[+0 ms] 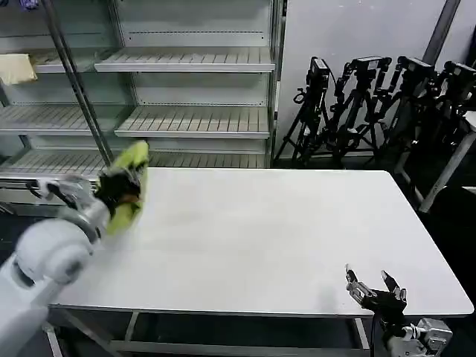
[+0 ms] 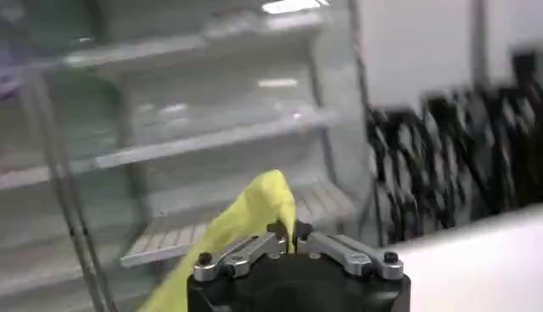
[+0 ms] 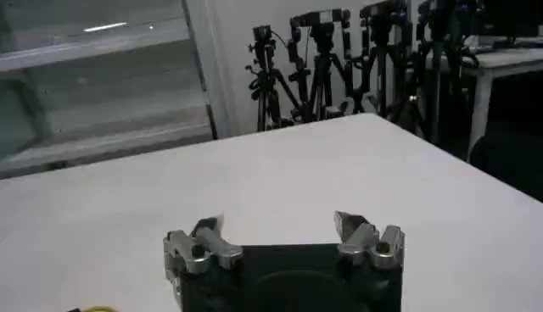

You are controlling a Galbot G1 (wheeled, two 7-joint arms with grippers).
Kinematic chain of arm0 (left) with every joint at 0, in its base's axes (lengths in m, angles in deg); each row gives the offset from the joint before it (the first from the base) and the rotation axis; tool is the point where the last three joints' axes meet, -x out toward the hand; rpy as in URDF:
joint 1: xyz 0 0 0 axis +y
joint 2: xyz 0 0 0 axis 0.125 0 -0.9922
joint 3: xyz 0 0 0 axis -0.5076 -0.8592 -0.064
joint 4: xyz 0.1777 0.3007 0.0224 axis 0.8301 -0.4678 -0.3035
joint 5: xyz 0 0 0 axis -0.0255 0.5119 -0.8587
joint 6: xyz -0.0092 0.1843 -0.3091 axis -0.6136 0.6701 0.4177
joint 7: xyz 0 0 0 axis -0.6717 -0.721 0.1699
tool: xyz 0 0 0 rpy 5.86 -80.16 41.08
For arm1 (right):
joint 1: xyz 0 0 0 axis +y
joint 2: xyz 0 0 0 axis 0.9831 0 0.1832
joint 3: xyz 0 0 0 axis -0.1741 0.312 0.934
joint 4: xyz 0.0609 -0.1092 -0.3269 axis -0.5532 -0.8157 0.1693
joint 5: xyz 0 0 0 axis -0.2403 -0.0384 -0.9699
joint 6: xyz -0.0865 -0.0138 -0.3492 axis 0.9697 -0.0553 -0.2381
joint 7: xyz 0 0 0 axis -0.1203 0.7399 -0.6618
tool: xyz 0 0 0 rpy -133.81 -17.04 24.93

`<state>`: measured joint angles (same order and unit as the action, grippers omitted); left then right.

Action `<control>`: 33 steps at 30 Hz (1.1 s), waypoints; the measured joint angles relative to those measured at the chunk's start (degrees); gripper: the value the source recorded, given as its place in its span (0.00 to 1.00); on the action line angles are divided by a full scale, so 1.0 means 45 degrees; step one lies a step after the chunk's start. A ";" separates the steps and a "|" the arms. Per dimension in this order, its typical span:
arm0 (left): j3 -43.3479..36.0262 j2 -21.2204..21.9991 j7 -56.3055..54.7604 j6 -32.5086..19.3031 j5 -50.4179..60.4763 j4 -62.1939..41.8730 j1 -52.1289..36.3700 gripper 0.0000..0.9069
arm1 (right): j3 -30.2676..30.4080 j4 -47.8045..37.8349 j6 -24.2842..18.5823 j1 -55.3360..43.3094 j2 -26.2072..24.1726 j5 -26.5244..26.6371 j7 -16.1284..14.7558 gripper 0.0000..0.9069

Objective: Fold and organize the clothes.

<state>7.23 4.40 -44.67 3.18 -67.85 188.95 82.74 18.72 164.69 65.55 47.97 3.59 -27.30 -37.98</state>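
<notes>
The T-shirt [image 1: 130, 182] hung bunched in the left gripper [image 1: 117, 186], lifted above the table's [image 1: 260, 238] far left corner, in front of the shelving [image 1: 186, 89]. In the left wrist view the fingers [image 2: 335, 247] were pinched together on a fold of the shirt [image 2: 250, 216], with a peak of cloth standing up just beyond the tips and the rest trailing down past the gripper's [image 2: 293, 242] side. From the head view most of the fabric lay close against the gripper, some above it and some below, none of it spread out.

Judging by how it drooped and crumpled, the shirt was light, soft and limp, with no stiffness to hold a shape. It would sag from whatever point was gripped, and a single pinch in the middle of a bunch gives little control over the sleeves or hem. A better hold for folding would probably be at two edge points, such as the shoulders or hem corners, once the cloth was laid flat on the table. Slipping looked unlikely with cotton clamped this way.

Far to the right, the right gripper [image 1: 375, 294] hovered low over the table's near edge, well apart from the shirt, its fingers [image 3: 356, 229] spread wide with nothing between them.
</notes>
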 measured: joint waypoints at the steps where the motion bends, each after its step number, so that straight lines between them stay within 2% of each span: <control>1: -0.0327 0.0068 0.0218 -0.0007 0.0815 -0.0027 0.0166 0.02 | -0.0003 0.0006 -0.0027 0.0042 0.0033 -0.0022 -0.0002 1.00; 6: -0.2300 0.1042 0.0920 -0.0008 0.4569 -0.0695 0.0675 0.02 | -0.0146 0.0100 -0.0101 0.0275 0.0035 -0.0081 -0.0002 1.00; 12: -0.4179 0.2553 0.1330 0.0023 0.6814 -0.1186 0.0369 0.02 | -0.0322 0.0192 -0.0146 0.0517 0.0062 -0.0146 -0.0011 1.00; 16: -0.5029 0.3483 0.1330 0.0037 0.6954 -0.1534 -0.0273 0.02 | -0.0350 0.0197 -0.0178 0.0605 0.0110 -0.0196 -0.0020 1.00; 24: -0.6193 0.5421 0.0766 0.0037 0.5593 -0.2683 -0.1750 0.03 | -0.0394 0.0126 -0.0197 0.0566 0.0115 -0.0227 -0.0024 1.00; 25: -0.6262 0.5665 0.0685 0.0036 0.5469 -0.2885 -0.1904 0.08 | -0.0398 0.0111 -0.0197 0.0556 0.0114 -0.0229 -0.0024 1.00; 26: -0.6321 0.5912 0.0603 0.0035 0.5353 -0.3100 -0.2048 0.57 | -0.0400 0.0106 -0.0197 0.0554 0.0115 -0.0231 -0.0024 1.00; 27: -0.6399 0.6185 0.0522 0.0034 0.5236 -0.3333 -0.2211 0.87 | -0.0402 0.0099 -0.0198 0.0555 0.0116 -0.0233 -0.0024 1.00; 28: -0.6471 0.6428 0.0471 0.0033 0.5137 -0.3561 -0.2342 1.00 | -0.0408 0.0091 -0.0198 0.0555 0.0116 -0.0236 -0.0024 1.00; 33: -0.6725 0.7552 0.0251 0.0001 0.4564 -0.4481 -0.2815 1.00 | -0.0510 0.0066 -0.0199 0.0539 0.0081 -0.0219 -0.0024 1.00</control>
<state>-23.03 38.39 -43.54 3.18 -47.32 168.78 70.08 16.42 164.99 64.66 50.39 3.95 -28.28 -38.09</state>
